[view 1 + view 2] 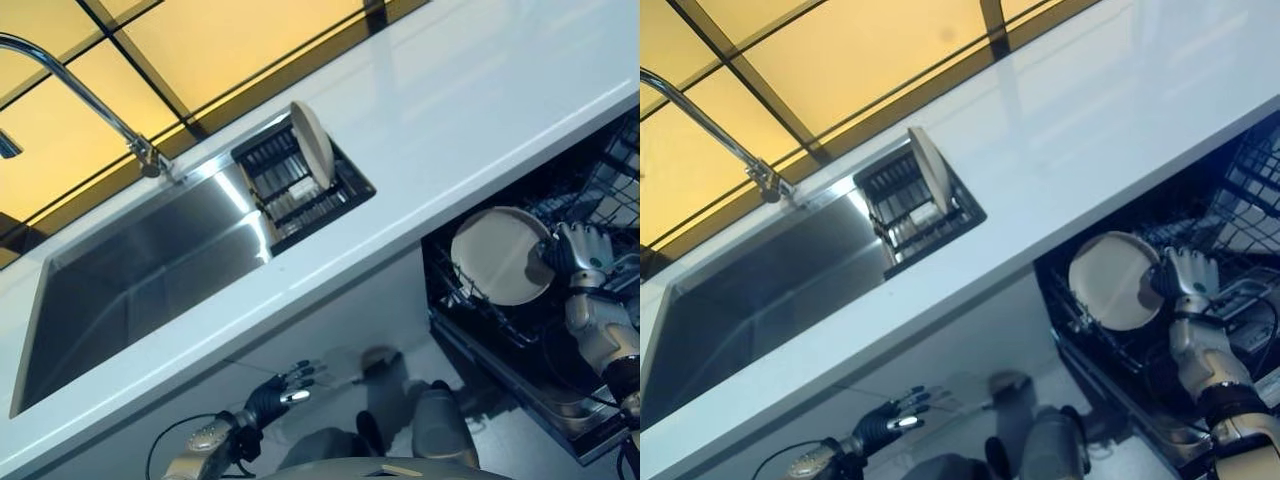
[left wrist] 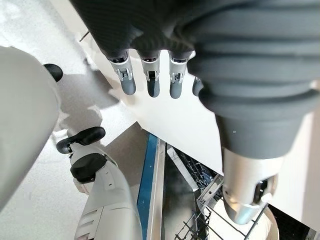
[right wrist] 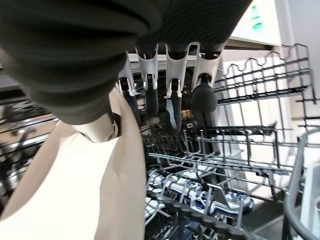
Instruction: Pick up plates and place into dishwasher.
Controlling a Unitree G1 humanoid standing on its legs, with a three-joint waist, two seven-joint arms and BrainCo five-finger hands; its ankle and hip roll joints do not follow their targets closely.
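Observation:
My right hand is shut on a beige plate and holds it upright over the open dishwasher's wire rack. In the right wrist view its fingers curl over the plate's rim, with the thumb against the plate's face. A second beige plate stands on edge in the black drying rack beside the sink. My left hand hangs low in front of the white cabinet under the counter, open and holding nothing.
A steel sink with a curved faucet sits left of the drying rack. The white countertop runs above the dishwasher. Cutlery lies in the lower rack beneath grey wire tines.

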